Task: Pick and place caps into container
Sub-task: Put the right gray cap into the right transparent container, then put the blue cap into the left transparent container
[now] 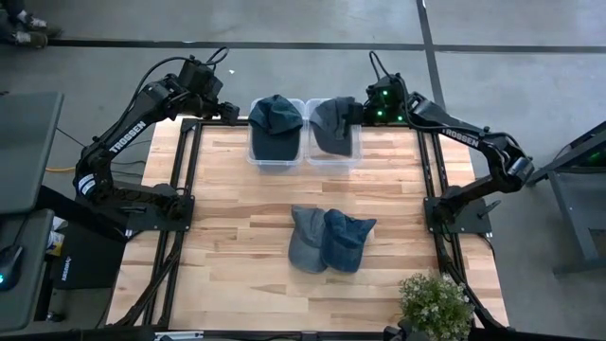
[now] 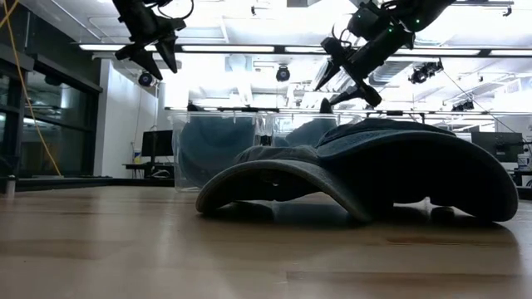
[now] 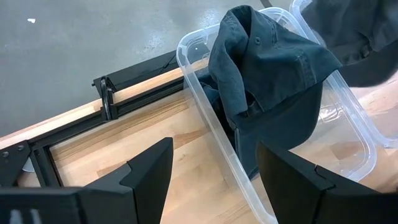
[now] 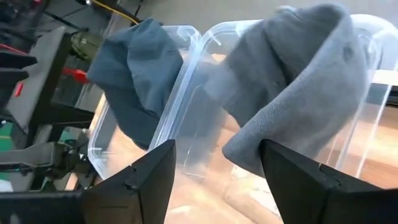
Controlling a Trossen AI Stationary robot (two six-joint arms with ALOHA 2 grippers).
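From above, the wooden surface (image 1: 237, 189) carries two clear bins (image 1: 277, 156), each with a cap (image 1: 275, 118); two more caps (image 1: 331, 240) lie mid-surface, a plant (image 1: 436, 301) near the corner. Level view: bright ceiling lights. Wrist views: left end effector (image 3: 214, 171) and right end effector (image 4: 217, 168) both partly open, empty.

A grey concrete floor (image 1: 312, 21) with dark seam lines surrounds the pale wooden table (image 1: 237, 237). A small potted plant (image 1: 436, 301) sits at one table corner. Beyond the table, long ceiling lights (image 2: 249, 48) glow brightly, tall dark-framed windows (image 2: 50, 124) line one side, and a monitor (image 2: 155, 145) stands on a distant desk.
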